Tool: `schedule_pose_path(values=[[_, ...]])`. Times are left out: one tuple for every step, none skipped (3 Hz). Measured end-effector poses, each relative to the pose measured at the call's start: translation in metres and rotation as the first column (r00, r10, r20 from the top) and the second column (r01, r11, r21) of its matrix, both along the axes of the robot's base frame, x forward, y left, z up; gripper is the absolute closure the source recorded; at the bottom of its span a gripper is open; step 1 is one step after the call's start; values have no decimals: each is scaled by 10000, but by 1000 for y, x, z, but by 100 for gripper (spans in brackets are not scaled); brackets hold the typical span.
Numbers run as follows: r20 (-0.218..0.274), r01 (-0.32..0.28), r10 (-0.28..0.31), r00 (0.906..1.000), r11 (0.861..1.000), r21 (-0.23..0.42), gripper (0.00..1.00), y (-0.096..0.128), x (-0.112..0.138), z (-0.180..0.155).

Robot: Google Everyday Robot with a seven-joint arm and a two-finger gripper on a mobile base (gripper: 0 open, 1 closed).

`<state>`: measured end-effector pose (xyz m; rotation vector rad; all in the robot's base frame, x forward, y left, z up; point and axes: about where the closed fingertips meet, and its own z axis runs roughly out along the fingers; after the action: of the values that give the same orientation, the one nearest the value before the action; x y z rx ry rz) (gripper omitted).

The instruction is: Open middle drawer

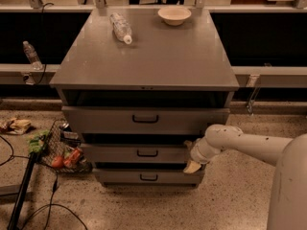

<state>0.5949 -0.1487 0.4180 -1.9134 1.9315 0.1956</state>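
The grey metal cabinet [144, 61] has three drawers. The middle drawer [110, 154] is a low grey front with a small black handle [147, 153], below the taller top drawer [96, 120] and above the lowest drawer [115, 177]. Its front sits a little behind the top drawer's front. My gripper [191, 156] is at the right end of the middle drawer's front, right of the handle, on the end of my white arm [249, 145], which reaches in from the right.
A plastic water bottle [121, 28] lies on the cabinet top, with a white bowl [174, 15] at the back. On the floor at the left are a wire basket of items [62, 152], a black pole [21, 190] and cables. Another bottle [31, 54] stands on the left ledge.
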Motion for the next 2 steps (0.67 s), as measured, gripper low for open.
schedule_pose_path(values=[[-405,126,-136,9991,9996,-249,67,-11,-18,6],[-407,129,-139,9991,9996,-250,90,-11,-18,9]])
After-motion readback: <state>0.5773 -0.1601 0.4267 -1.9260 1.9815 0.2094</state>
